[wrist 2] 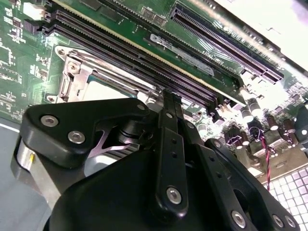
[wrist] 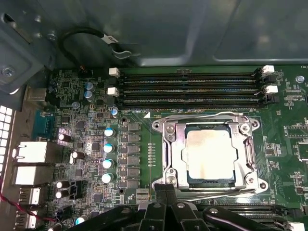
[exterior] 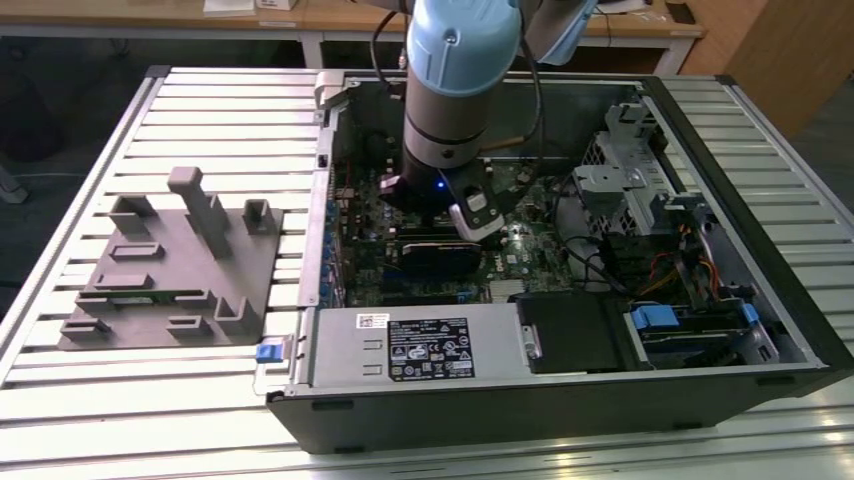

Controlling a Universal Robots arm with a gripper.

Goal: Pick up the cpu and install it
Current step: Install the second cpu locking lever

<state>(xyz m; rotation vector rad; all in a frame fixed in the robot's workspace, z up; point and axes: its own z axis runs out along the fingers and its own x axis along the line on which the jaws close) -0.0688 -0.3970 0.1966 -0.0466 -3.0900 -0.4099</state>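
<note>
CPU [wrist: 210,158] sits in the metal socket frame [wrist: 169,144] on the green motherboard [wrist: 284,144], pale top up, seen in the first wrist view. In the second wrist view we catch a sliver of it [wrist 2: 103,89] inside the same frame.

Largest down:
- We see a slatted metal table [exterior: 80,400] carrying everything.
- Open black computer case [exterior: 561,410] lies on its side on the table, motherboard facing up.
- Blue-and-grey robot arm [exterior: 454,70] reaches down into the case over the board.
- Grey fixture [exterior: 167,275] sits on the table just beside the case, on the exterior view's left.
- Silver-grey box with a white label [exterior: 427,345] sits along the case's near edge.
- Memory slots [wrist: 187,86] run beside the socket, between it and the case wall.
- Gripper [wrist: 166,202] hangs close above the board at the socket's edge. Its black fingers [wrist: 159,195] look pressed together with nothing between them.
</note>
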